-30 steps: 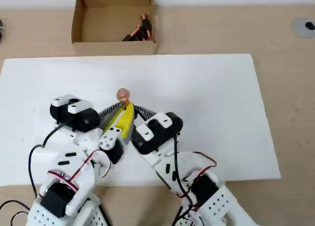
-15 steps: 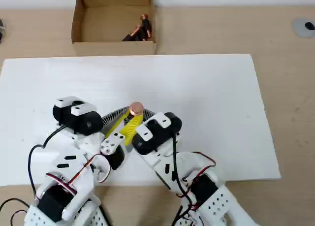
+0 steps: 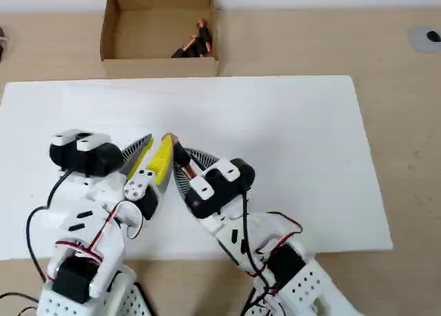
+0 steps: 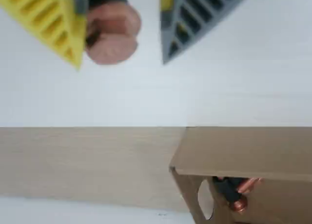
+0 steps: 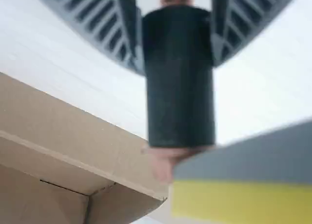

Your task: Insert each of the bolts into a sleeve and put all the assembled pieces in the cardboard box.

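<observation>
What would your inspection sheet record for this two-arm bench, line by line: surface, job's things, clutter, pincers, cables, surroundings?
Surface: white sheet on a wooden table.
Job's things: black sleeve with copper bolt through it; assembled pieces in the cardboard box.
Clutter: nothing seen.
Pincers: right pincer shut on the sleeve; left pincer open around the bolt head.
Cables: red and black wires along both arms.
Surroundings: grey disc on the table.

White printed shells with black motor blocks at the joints on the left arm (image 3: 83,223) and the right arm (image 3: 234,226). Red and black cables looped along both.

Farthest from the cardboard box (image 3: 160,67), perforated white base plates.

Nearest it:
- Left gripper (image 4: 122,63), with one yellow ribbed finger (image 4: 48,19) and one grey.
- Right gripper (image 5: 178,63), with both ribbed fingers grey.
</observation>
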Tool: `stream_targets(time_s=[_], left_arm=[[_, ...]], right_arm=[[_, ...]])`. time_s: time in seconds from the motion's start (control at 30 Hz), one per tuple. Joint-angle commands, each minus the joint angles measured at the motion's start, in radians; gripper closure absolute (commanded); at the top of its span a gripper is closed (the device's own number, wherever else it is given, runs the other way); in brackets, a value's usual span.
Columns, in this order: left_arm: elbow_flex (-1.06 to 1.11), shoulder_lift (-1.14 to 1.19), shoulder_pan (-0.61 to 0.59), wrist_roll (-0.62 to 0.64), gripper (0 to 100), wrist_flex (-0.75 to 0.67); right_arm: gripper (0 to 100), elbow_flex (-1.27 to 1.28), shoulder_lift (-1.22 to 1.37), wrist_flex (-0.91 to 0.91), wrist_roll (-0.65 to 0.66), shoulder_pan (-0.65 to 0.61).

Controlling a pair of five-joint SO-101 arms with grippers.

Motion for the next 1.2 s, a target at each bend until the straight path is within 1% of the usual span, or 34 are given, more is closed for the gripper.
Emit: stream_targets(time_s=[0.0,0.1,0.23,0.43,0.53,0.63,0.73,0.83,0.93,1.0,1.1,1.17], left_arm=[[-0.035,-0.007,-0.018,-0.012,86,-0.011],[-0.063,-0.007,-0.014,-0.012,86,0.037],[-0.114,-0.007,-0.012,-0.006,82,0.118],[-0.212,-0.007,-0.014,0.009,82,0.218],[-0.275,-0.007,-0.018,0.037,82,0.249],[-0.353,-0.005,-0.031,0.037,82,0.304],[-0.397,-0.001,-0.107,0.037,82,0.339],[-0.405,-0.001,-0.238,0.037,82,0.341],[-0.351,0.004,-0.379,0.038,82,0.339],[-0.296,0.021,-0.451,0.057,82,0.339],[-0.21,0.061,-0.511,0.107,82,0.336],[-0.164,0.096,-0.502,0.126,82,0.334]], right_arm=[[98.8,-0.002,-0.022,-0.028,0.009,-0.007],[98.8,-0.002,-0.022,-0.028,0.009,-0.007],[98.8,-0.002,-0.022,-0.028,0.011,-0.007],[98.8,-0.002,-0.022,-0.032,0.012,0.019],[98.8,-0.007,-0.022,-0.038,0.048,0.056],[98.8,-0.008,-0.016,-0.11,0.081,0.082],[98.8,-0.008,-0.013,-0.175,0.123,0.084],[98.8,-0.027,-0.01,-0.18,0.152,0.085],[98.8,-0.09,0.031,-0.183,0.17,0.087],[98.8,-0.16,0.099,-0.184,0.17,0.102],[98.8,-0.298,0.259,-0.186,0.167,0.143],[98.8,-0.397,0.392,-0.186,0.167,0.165]])
